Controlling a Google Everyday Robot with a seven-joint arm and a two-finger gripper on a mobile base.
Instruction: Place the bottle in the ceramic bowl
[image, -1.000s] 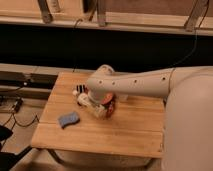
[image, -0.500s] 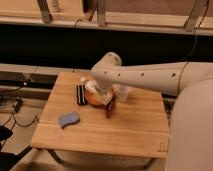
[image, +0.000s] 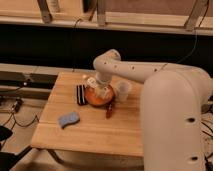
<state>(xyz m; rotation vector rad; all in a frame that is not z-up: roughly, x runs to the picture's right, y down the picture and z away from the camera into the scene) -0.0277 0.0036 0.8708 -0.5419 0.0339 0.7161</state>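
Over ceramic bowl: gripper, bottle diagonal.

One bottle, one bowl, one cup, one sponge; one gripper over the bowl, 1 to 2 o'clock of sponge.

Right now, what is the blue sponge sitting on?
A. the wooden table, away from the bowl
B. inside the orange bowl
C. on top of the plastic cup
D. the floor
A. The blue sponge lies on the bare wooden table, apart from the ceramic bowl, while the gripper is over that bowl beside the bottle.
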